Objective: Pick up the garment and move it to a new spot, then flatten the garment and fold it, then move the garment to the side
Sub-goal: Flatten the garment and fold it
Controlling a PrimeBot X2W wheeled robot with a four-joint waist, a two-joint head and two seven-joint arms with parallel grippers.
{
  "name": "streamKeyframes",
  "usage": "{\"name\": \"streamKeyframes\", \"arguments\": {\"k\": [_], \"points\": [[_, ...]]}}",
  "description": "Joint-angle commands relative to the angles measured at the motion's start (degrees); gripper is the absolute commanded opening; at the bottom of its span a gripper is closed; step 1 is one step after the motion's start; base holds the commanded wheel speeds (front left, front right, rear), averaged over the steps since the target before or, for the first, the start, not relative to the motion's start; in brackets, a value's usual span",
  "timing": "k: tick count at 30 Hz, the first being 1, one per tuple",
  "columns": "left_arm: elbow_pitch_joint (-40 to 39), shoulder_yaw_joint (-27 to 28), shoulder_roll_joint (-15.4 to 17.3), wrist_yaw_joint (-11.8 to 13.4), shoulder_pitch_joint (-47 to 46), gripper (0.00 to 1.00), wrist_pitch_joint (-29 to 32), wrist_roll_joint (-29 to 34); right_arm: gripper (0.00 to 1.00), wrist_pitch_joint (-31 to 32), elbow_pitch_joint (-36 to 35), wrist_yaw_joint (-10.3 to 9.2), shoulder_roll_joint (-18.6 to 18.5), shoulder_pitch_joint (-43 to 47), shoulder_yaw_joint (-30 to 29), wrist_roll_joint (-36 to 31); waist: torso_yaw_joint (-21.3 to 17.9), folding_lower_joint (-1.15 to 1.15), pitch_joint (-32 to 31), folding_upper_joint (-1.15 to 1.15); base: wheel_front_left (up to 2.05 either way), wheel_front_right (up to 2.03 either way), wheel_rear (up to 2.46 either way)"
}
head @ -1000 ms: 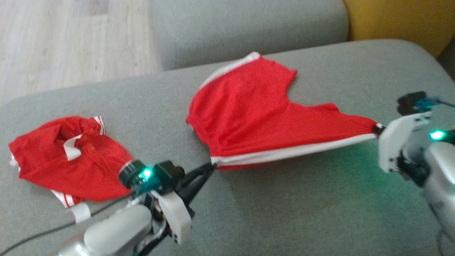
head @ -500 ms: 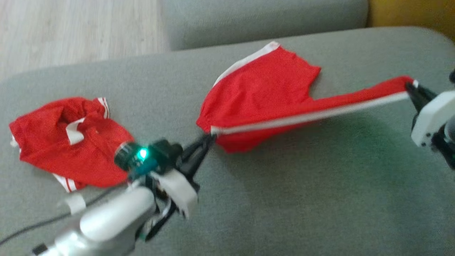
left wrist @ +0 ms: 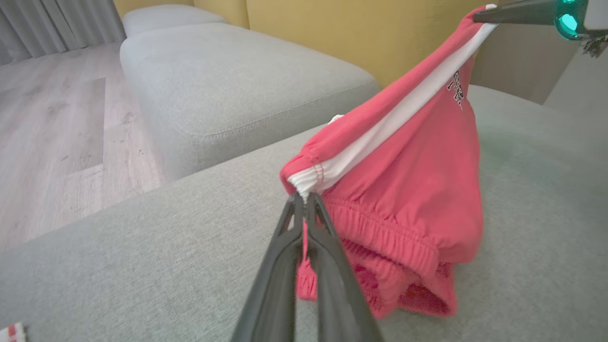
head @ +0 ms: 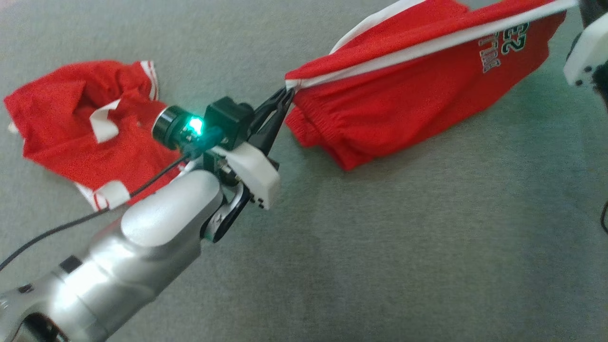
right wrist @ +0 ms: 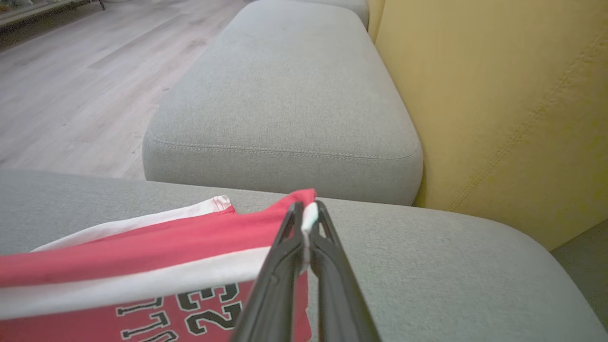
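The left gripper [head: 286, 91] pinches tight one white-striped corner of the shorts [head: 418, 95], and the right gripper [right wrist: 305, 211] pinches the other. The shorts hang stretched between them over the sofa [head: 380, 237], right of another red garment [head: 71, 123].

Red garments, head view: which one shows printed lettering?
The stretched garment on the right, pinched at opposite ends by the left gripper and right gripper. The crumpled garment at left lies loose, no lettering visible.

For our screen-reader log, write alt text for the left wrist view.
The left gripper pinches the white-striped waistband corner of red shorts, which hang stretched over a grey sofa cushion. The right gripper holds the far corner at upper right; wood floor and a yellow backrest lie behind.
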Motion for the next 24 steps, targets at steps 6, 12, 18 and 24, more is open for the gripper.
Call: {"name": "streamKeyframes", "arguments": {"k": [6, 12, 18, 24], "points": [[1.2, 2.2, -0.9, -0.3, -4.1, 0.0, -0.6, 0.5, 0.0, -3.7, 5.9, -0.05, 0.2, -8.1, 1.4, -2.5, 5.3, -0.02, 6.2, 0.0, 0.0, 0.0, 0.0], [1.6, 1.5, -2.3, -0.9, -5.0, 0.0, -1.0, 1.0, 0.0, -7.7, 12.5, -0.05, 0.9, -12.6, 2.3, -2.9, 7.6, -0.02, 8.0, 0.0, 0.0, 0.0, 0.0], [2.5, 1.4, -3.7, -1.1, -6.4, 0.0, -1.2, 1.2, 0.0, -10.8, 17.9, -0.05, 1.2, -16.5, 3.6, -3.5, 9.1, -0.02, 9.7, 0.0, 0.0, 0.0, 0.0], [3.7, 0.6, -4.9, -1.4, -7.6, 0.53, -0.3, 1.6, 1.0, -13.5, 23.5, -0.05, 1.1, -19.7, 3.1, -5.1, 9.5, -0.02, 10.6, 0.0, 0.0, 0.0, 0.0]]}}
